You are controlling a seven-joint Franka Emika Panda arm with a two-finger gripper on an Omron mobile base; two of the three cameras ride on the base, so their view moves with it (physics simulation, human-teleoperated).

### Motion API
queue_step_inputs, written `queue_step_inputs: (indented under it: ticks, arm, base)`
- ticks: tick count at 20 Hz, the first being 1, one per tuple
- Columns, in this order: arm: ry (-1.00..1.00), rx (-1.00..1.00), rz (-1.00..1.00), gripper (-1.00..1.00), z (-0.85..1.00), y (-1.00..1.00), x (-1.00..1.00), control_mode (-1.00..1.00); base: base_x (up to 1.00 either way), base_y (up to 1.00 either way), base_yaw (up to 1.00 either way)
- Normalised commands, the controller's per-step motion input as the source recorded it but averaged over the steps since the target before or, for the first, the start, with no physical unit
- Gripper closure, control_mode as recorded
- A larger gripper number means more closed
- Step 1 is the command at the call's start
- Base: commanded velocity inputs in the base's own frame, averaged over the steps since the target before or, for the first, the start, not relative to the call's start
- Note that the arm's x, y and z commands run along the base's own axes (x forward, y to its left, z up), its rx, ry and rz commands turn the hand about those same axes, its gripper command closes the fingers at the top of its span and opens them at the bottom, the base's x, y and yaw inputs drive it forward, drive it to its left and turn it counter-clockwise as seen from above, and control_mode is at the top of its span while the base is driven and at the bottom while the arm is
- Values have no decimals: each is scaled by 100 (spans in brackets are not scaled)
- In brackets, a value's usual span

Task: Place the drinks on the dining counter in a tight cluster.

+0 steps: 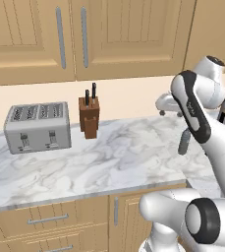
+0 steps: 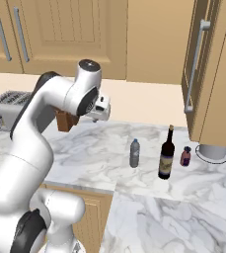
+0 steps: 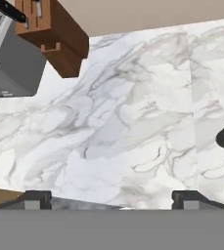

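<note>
The gripper (image 3: 111,197) hangs above the marble counter (image 1: 109,162) with its jaws spread wide and nothing between them; its two dark fingertips (image 3: 35,199) frame bare veined stone. Just past it toward the wall stands the wooden knife block (image 1: 89,117) with black handles sticking up, and beside that the grey four-slot toaster (image 1: 37,127), both well clear of the open jaws.

Out to the arm's right, the three drinks stand upright on the counter, apart from one another: the small grey bottle (image 2: 134,153) nearest the gripper, then the tall dark wine bottle (image 2: 167,154) with a pale label, then the small reddish bottle (image 2: 185,156) with a dark cap. Open marble lies between gripper and grey bottle. Beyond the reddish bottle sits a pale round base (image 2: 213,151) under the tall wooden cabinet (image 2: 213,74). Tan wall cupboards (image 1: 84,34) hang above the counter.
</note>
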Motion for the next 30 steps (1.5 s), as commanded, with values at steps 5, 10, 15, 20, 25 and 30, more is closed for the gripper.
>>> queue_step_inputs:
  ticks: [5,10,15,20,25,30]
  arm:
    - [-19,2,-4,-100,-7,-7,0,-100]
    - [3,-7,-14,-100,-5,18,1,-100]
    - [1,0,-56,-100,-2,-1,-23,-100]
    - [10,0,-55,-100,-7,-30,-1,-100]
    - [21,-1,-42,-100,-4,-53,39,-100]
    - [23,-4,-31,-100,-10,-51,54,-100]
  base:
    - [0,0,0]
    - [0,0,0]
    - [0,0,0]
    - [0,0,0]
    - [0,0,0]
    - [0,0,0]
